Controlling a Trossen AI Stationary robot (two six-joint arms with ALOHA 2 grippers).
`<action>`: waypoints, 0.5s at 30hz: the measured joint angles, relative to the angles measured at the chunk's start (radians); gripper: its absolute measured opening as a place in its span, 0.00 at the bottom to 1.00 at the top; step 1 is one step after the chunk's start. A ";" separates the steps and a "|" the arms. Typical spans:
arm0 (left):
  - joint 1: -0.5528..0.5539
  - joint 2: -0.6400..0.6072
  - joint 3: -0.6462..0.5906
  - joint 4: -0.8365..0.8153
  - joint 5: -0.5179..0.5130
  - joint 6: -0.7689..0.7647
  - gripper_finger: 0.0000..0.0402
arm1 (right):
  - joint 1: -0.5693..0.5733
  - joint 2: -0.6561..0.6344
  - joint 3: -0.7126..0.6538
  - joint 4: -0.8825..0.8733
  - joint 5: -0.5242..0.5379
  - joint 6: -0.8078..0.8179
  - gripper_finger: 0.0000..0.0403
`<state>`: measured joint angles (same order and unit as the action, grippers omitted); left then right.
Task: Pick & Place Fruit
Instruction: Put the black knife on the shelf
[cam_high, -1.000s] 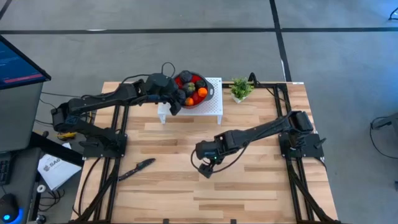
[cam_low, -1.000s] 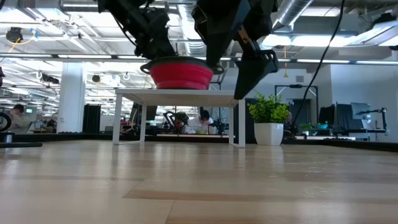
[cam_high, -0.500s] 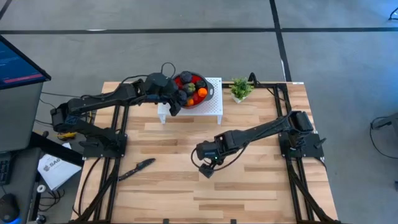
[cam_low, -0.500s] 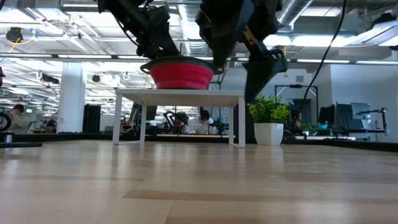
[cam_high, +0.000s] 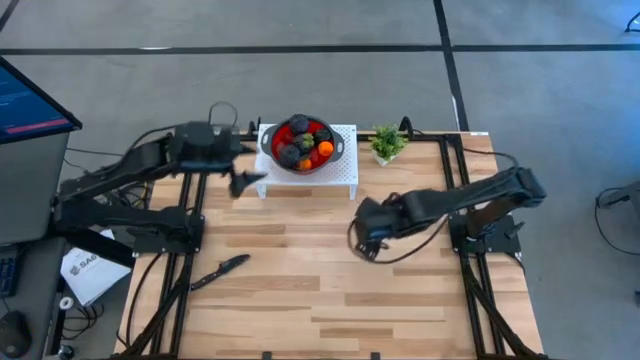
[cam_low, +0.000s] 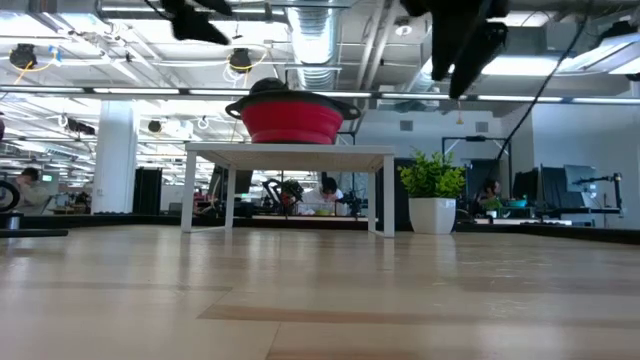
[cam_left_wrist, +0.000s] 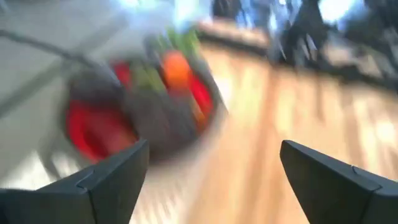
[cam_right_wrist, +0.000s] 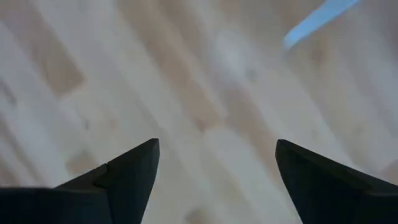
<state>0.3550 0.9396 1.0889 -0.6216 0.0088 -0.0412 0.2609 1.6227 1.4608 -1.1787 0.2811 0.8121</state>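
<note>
Red bowl (cam_high: 303, 147) holds fruit (cam_high: 309, 143); left gripper (cam_high: 243, 181) beside it, right gripper (cam_high: 366, 243) mid-table, both jaws apart.

Left end effector (cam_left_wrist: 211, 180) has its two dark fingers spread wide with nothing between them. Ahead of it, off toward one finger, sits a red bowl (cam_left_wrist: 93, 134) with fruit (cam_left_wrist: 176, 68) piled inside. Wooden table (cam_left_wrist: 273, 124) stretches ahead of the other finger.
</note>
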 joint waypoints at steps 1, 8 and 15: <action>-0.023 -0.017 0.000 -0.070 0.002 -0.010 0.88 | -0.008 -0.040 -0.041 0.025 0.031 0.000 0.77; -0.272 -0.045 -0.022 -0.489 -0.003 -0.312 0.83 | -0.102 -0.273 -0.378 0.386 0.118 -0.025 0.77; -0.555 0.028 -0.153 -0.660 0.094 -0.820 0.80 | -0.179 -0.339 -0.555 0.684 0.115 -0.085 0.77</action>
<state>-0.2003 0.9679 0.9364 -1.2820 0.1028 -0.8608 0.0820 1.2836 0.9061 -0.4946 0.3958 0.7275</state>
